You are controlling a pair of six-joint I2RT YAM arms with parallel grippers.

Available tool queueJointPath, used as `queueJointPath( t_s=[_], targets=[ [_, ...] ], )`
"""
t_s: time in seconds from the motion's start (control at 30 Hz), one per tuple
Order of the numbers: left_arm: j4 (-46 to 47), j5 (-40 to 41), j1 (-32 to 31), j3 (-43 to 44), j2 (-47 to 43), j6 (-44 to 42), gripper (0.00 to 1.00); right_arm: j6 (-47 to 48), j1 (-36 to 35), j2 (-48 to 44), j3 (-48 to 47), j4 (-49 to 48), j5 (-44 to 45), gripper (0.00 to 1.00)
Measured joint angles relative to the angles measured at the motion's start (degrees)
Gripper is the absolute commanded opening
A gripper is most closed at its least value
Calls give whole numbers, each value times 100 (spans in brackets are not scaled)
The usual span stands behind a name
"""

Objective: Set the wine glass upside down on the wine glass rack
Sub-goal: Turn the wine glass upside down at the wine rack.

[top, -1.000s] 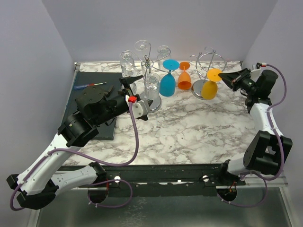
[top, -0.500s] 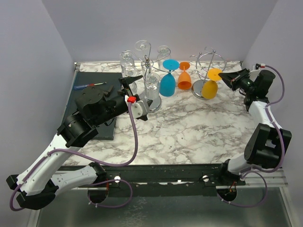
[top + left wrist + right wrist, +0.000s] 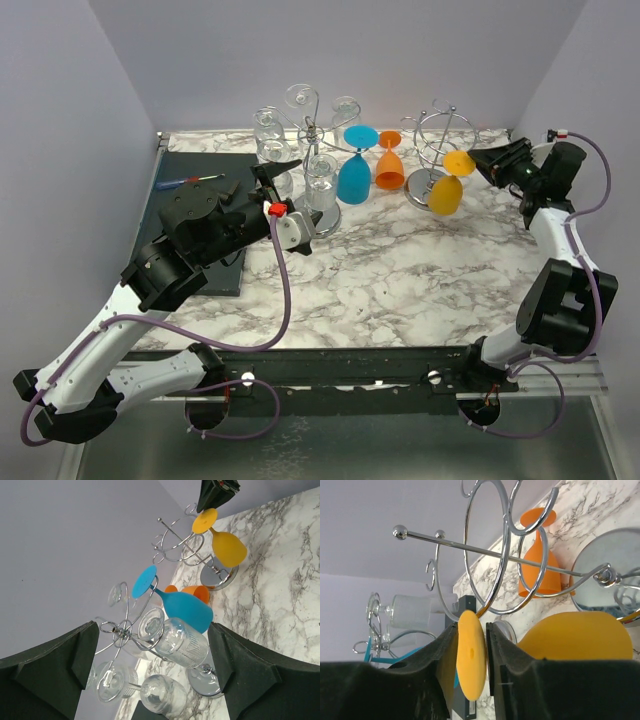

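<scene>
A yellow wine glass (image 3: 445, 195) hangs upside down on the chrome rack (image 3: 442, 128) at the back right, its bowl (image 3: 575, 636) low and its round foot (image 3: 471, 656) caught in a wire loop (image 3: 490, 555). My right gripper (image 3: 482, 164) straddles that foot edge-on. Its jaws stand slightly apart, with a thin gap showing beside the right finger (image 3: 496, 645), so the right gripper (image 3: 471, 630) is open. My left gripper (image 3: 293, 203) hangs wide open and empty in front of the other rack (image 3: 312, 130); the left gripper (image 3: 150, 680) frames its clear glasses (image 3: 190, 642).
A blue glass (image 3: 353, 176) hangs and an orange glass (image 3: 389, 171) lies on the table between the two racks. Several clear glasses hang on the left rack. A dark mat (image 3: 195, 170) with a screwdriver (image 3: 190, 181) lies at the left. Walls close in behind and on both sides.
My right gripper's jaws have parted from the yellow glass's foot and drawn slightly back. The glass has shifted a little and hangs on the rack. The left arm is unchanged.
</scene>
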State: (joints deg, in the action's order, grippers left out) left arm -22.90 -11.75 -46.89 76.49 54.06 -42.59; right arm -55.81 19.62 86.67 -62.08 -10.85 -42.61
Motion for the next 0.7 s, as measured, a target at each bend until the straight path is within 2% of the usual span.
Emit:
queueJointPath(
  t_s=[0.33, 0.47, 0.7],
  targets=[
    [-9, -31, 0, 63, 0, 15, 99, 391, 0, 28, -87, 514, 302, 54],
    [-4, -33, 0, 98, -9, 31, 99, 612, 0, -92, -210, 1001, 605, 62],
    [-50, -22, 0, 153, -7, 267, 99, 1139, -20, -1307, -251, 1858, 1270, 65]
  ],
)
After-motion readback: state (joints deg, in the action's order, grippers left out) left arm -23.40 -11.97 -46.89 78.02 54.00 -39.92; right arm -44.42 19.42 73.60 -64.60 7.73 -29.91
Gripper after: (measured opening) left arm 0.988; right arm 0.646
